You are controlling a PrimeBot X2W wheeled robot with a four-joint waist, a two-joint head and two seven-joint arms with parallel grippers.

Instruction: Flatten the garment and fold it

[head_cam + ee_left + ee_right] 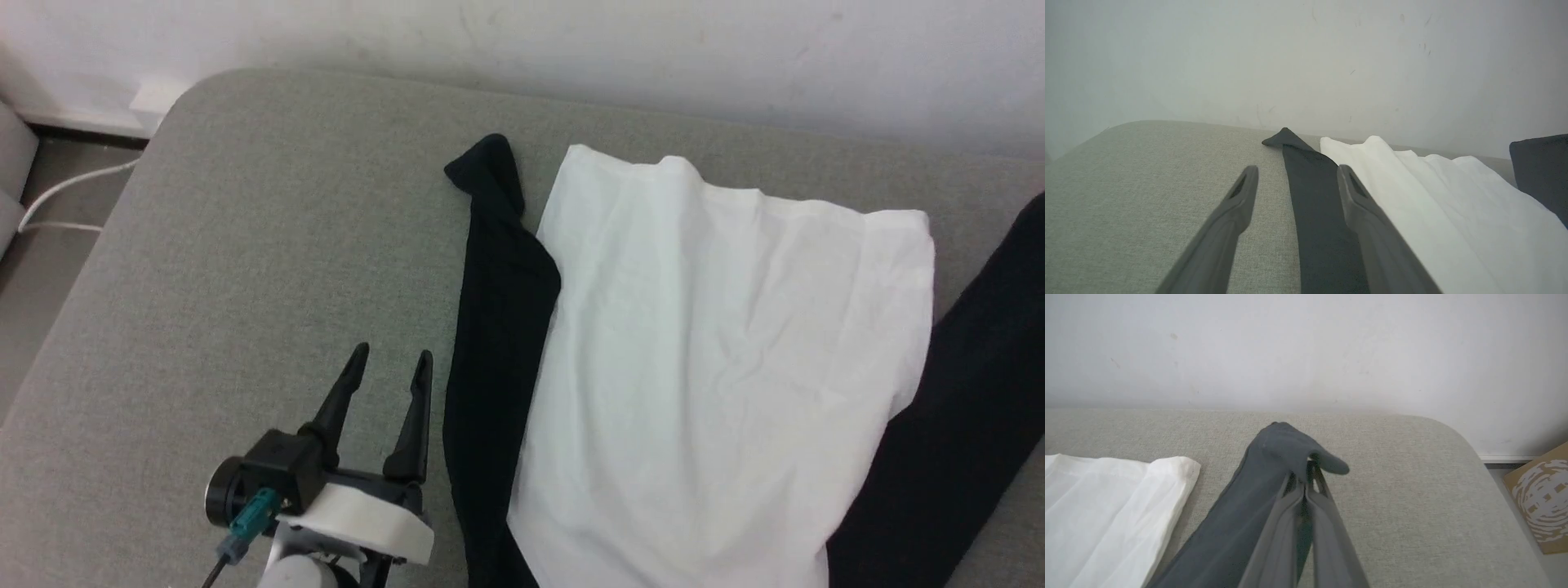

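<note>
Shirt (718, 343) is laid on grey cushion (245, 245), white body rumpled, black sleeves stretched along either side. Left tool (393, 353) is held wide open just beside the left sleeve (498, 327), nothing gripped. Right tool (1306, 475) is pinched shut on the other sleeve (1274, 457) at its end, cloth draped over its tips

Left gripper (393, 353), ahead of jaws: cushion and black sleeve, then the wall (571, 49).
Right of those jaws: garment (498, 327) just beside, lying low.
Right gripper (1308, 473), between jaws: sleeve cloth, no gap.
Right of those jaws: bare cushion; box (1541, 498) beyond its edge.
</note>
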